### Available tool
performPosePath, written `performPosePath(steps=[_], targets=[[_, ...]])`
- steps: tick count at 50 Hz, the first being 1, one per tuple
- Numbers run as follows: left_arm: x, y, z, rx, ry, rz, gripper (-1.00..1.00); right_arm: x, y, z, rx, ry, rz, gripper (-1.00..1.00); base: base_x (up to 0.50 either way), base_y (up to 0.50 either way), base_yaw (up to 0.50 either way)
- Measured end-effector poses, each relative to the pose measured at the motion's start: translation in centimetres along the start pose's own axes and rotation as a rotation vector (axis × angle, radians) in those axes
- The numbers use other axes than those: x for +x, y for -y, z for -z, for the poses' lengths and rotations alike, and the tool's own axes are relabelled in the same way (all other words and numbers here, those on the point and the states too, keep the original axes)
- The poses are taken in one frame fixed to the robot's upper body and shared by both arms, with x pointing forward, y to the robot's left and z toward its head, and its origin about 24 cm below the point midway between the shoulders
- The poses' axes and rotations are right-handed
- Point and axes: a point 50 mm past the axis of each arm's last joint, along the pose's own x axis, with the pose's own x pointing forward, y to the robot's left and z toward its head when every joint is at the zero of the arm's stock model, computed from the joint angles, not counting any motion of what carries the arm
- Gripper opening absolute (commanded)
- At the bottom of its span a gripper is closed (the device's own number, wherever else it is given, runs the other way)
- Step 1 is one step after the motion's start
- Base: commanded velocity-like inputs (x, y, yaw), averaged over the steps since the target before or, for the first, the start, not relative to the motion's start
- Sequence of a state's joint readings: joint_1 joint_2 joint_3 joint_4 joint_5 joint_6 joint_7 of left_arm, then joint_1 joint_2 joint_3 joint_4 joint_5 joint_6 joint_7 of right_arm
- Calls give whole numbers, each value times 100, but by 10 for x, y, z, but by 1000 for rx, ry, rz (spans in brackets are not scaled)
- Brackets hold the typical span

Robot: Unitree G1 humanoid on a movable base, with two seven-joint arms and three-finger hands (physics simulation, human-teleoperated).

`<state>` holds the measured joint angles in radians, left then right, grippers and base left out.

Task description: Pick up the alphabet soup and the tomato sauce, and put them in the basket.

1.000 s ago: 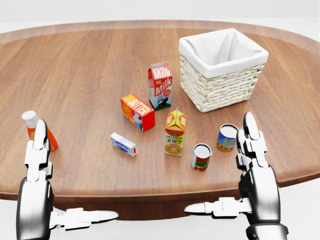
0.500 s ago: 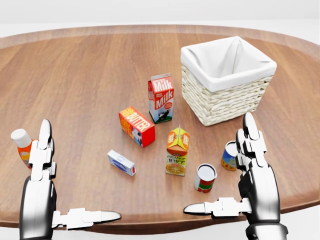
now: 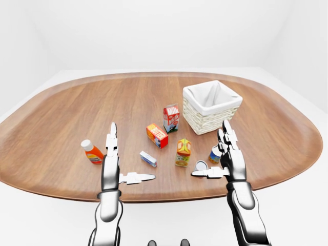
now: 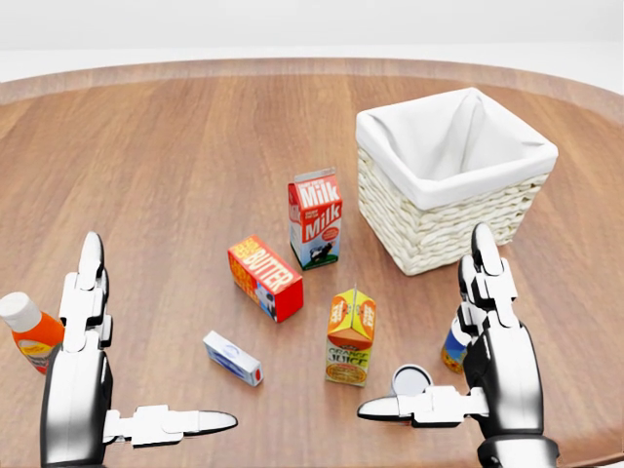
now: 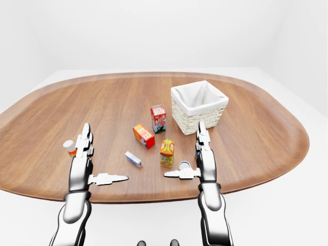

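Observation:
The tomato sauce can point(image 4: 408, 378), red and green with a white lid, stands on the table just above my right thumb. The alphabet soup can point(image 4: 452, 353), blue and yellow, is mostly hidden behind my right hand point(image 4: 426, 330); the left-eye view shows the alphabet soup can point(image 3: 214, 154) better. The wicker basket point(image 4: 439, 222) with a white liner stands at the upper right. Both hands are held upright, fingers straight and thumbs pointing inward, touching nothing. My left hand point(image 4: 146, 343) is open at the lower left, far from both cans.
A milk carton point(image 4: 315, 216), a butter box point(image 4: 265, 278), an orange juice carton point(image 4: 350, 338) and a small white-blue box point(image 4: 232, 358) stand mid-table. An orange bottle point(image 4: 29, 331) is beside my left hand. The oval wooden table point(image 3: 51, 107) spreads wide around them.
The camera has moved toward the table: every object slid down and grew in the head view. The soup can slipped behind my right hand. Both hands keep their pose in the picture.

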<state>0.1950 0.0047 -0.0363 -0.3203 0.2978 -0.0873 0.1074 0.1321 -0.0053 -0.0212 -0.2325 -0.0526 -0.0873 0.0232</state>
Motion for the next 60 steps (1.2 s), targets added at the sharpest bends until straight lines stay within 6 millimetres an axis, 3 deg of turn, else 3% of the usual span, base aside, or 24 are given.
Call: performPosePath(steps=[26,60], targets=[[0,1,1,1,-3,4,100,-1,-1,10,-2,-43,-3,100,22,0,0],[0,1,1,0,-4,6,100,0,-1,0,-2,-2,-7,100,22,0,0]])
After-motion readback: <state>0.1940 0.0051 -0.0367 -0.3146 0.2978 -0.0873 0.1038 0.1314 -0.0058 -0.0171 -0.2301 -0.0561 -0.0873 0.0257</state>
